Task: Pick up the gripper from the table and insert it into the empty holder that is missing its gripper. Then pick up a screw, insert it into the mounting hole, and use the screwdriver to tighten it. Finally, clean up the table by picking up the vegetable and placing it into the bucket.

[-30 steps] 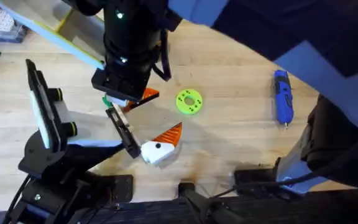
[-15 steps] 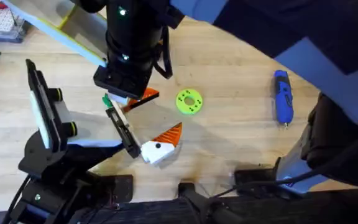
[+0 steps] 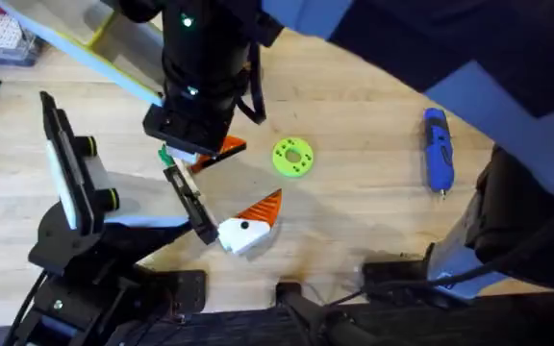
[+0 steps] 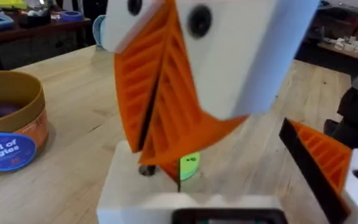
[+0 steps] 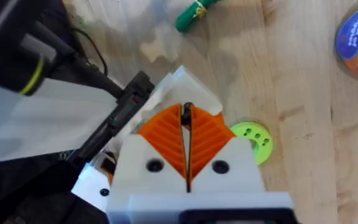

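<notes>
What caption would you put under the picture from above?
A green disc and a blue screwdriver lie apart on the wooden table.

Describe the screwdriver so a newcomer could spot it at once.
On the table, look to the far right side, well right of the green disc. The screwdriver lies there alone: a slim blue pen-shaped tool with a short metal tip, the one blue thing on the wood.

The light wooden table (image 3: 373,207) carried a lime-green disc (image 3: 292,158) at centre and a blue screwdriver (image 3: 437,149) at three o'clock, with an orange-and-white finger of my left gripper (image 3: 251,223) above it at six o'clock.
</notes>
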`<state>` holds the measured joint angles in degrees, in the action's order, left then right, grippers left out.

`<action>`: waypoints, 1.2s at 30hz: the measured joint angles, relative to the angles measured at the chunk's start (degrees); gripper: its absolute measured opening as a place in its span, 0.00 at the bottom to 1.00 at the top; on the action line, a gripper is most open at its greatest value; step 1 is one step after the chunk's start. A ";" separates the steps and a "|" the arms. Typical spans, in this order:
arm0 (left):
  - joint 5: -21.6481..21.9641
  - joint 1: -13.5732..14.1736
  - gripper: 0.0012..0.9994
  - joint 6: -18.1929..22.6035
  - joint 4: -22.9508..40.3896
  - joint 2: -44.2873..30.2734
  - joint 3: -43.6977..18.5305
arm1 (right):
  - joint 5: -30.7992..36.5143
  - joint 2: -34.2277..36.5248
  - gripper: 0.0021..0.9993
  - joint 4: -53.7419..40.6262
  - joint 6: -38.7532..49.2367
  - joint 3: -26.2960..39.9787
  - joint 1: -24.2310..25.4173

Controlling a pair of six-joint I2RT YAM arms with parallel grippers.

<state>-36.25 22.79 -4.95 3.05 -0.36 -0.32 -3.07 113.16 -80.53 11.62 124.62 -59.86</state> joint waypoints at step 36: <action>0.00 0.00 0.99 -0.25 0.04 0.00 0.00 | 0.02 1.97 0.01 -0.51 0.02 0.07 -0.02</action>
<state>-36.25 22.79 -5.20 3.09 -0.36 -0.32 -3.05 115.13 -81.03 11.64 124.68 -59.88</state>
